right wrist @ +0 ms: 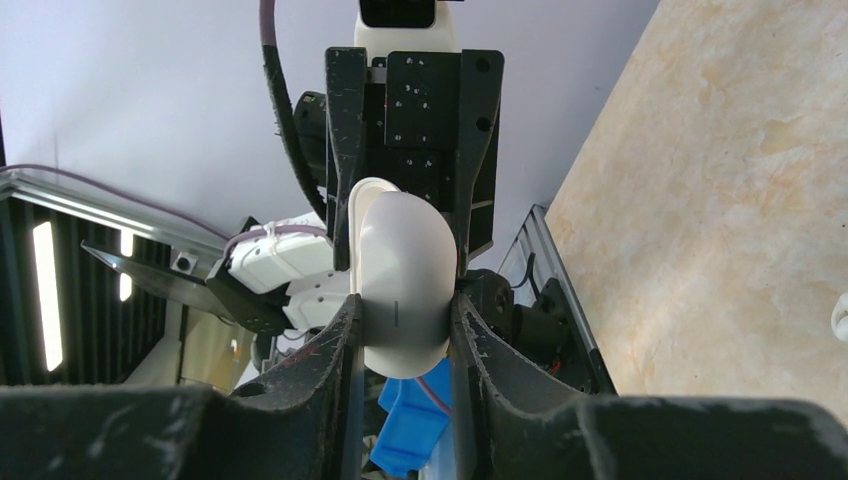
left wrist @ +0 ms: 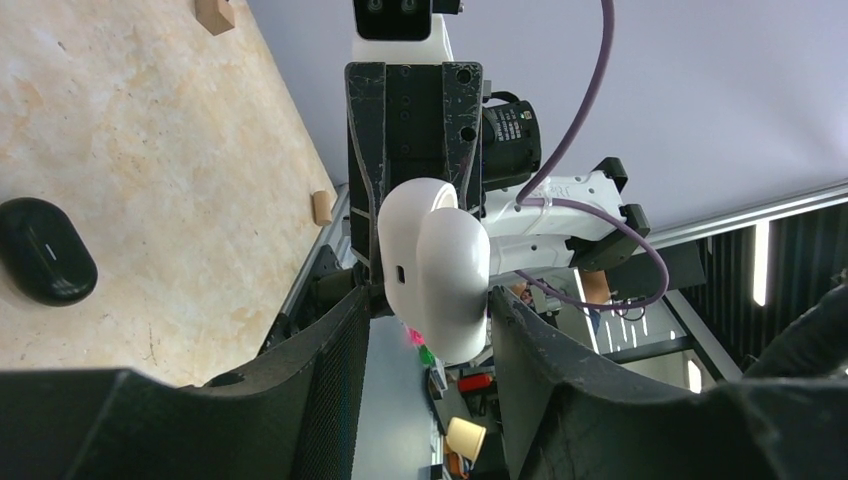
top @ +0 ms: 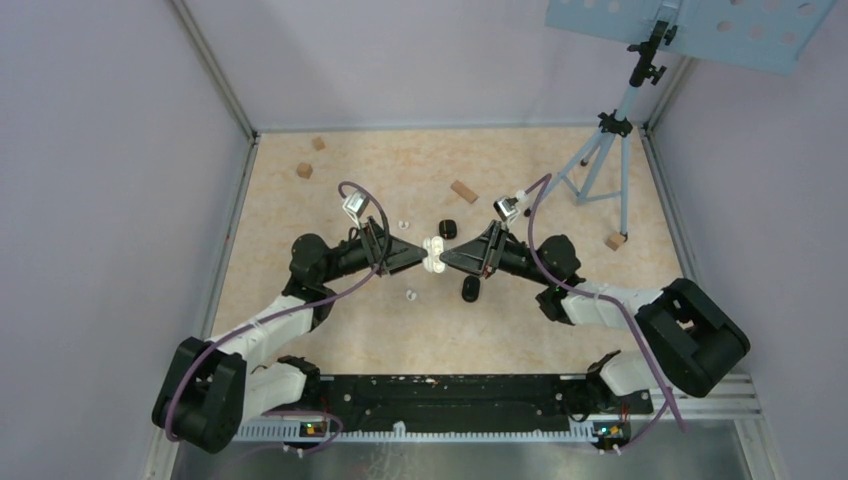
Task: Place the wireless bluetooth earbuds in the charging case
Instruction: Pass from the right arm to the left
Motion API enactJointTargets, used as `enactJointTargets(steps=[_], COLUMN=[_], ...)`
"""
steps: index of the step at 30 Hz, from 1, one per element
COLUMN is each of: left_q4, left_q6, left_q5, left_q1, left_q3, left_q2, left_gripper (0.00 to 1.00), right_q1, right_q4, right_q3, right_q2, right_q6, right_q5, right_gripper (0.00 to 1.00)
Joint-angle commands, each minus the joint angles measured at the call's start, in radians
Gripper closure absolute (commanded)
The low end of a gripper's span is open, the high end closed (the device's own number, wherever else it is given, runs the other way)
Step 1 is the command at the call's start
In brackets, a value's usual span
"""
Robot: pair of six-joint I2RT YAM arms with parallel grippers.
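A white charging case (top: pixel 433 255) hangs above the table's middle, between the two grippers, which face each other. My right gripper (right wrist: pixel 403 310) is shut on its lower half (right wrist: pixel 400 290), both fingers pressed against it. My left gripper (left wrist: pixel 428 300) straddles the other end of the case (left wrist: pixel 437 265). It is open, with a gap showing beside its left finger (left wrist: pixel 340 350). Two small white earbuds (top: pixel 404 225) (top: pixel 410 295) lie on the table on either side of the left gripper (top: pixel 420 258). Whether any bud sits inside the case is hidden.
Two black oval cases (top: pixel 447 228) (top: pixel 470 289) lie near the right gripper (top: pixel 443 260); one shows in the left wrist view (left wrist: pixel 45 250). Wooden blocks (top: pixel 304 170) (top: pixel 463 191) (top: pixel 615 241) are scattered about. A tripod (top: pixel 600 150) stands at the back right. Walls enclose the table.
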Motion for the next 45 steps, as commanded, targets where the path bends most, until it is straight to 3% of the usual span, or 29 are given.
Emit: enactJointTargets(steps=[1, 4, 14, 23, 26, 28, 30, 40, 45], left_q4=[0.067, 0.063, 0.042, -0.034, -0.076, -0.129, -0.192, -0.268, -0.27], left_q6=[-0.009, -0.005, 0.006, 0.033, 0.053, 0.074, 0.107, 0.137, 0.139], left_q5=[0.024, 0.028, 0.028, 0.003, -0.015, -0.032, -0.053, 0.006, 0.012], left_q1=[-0.007, -0.012, -0.016, -0.015, -0.014, -0.01, -0.001, 0.01, 0.009], left_q3=[0.051, 0.059, 0.06, 0.06, 0.066, 0.074, 0.08, 0.122, 0.129], left_q2=[0.012, 0.016, 0.025, 0.005, -0.015, -0.034, -0.054, -0.059, -0.055], left_gripper=[0.47, 0.47, 0.65, 1.0, 1.0, 1.0, 1.0, 1.0, 1.0], right_q1=[0.011, 0.011, 0.014, 0.016, 0.017, 0.016, 0.016, 0.016, 0.019], right_q4=[0.066, 0.067, 0.076, 0.073, 0.068, 0.051, 0.018, -0.026, -0.02], right_q3=[0.04, 0.041, 0.049, 0.046, 0.046, 0.046, 0.047, 0.072, 0.095], right_q2=[0.004, 0.009, 0.023, 0.023, 0.018, 0.01, -0.004, -0.003, 0.018], right_q6=[-0.007, -0.005, 0.0, 0.0, -0.001, -0.008, -0.03, -0.062, -0.056], right_q5=[-0.013, -0.012, -0.01, -0.01, -0.012, -0.012, -0.008, -0.03, -0.039], right_gripper=[1.0, 1.0, 1.0, 0.98, 0.83, 0.65, 0.55, 0.5, 0.55])
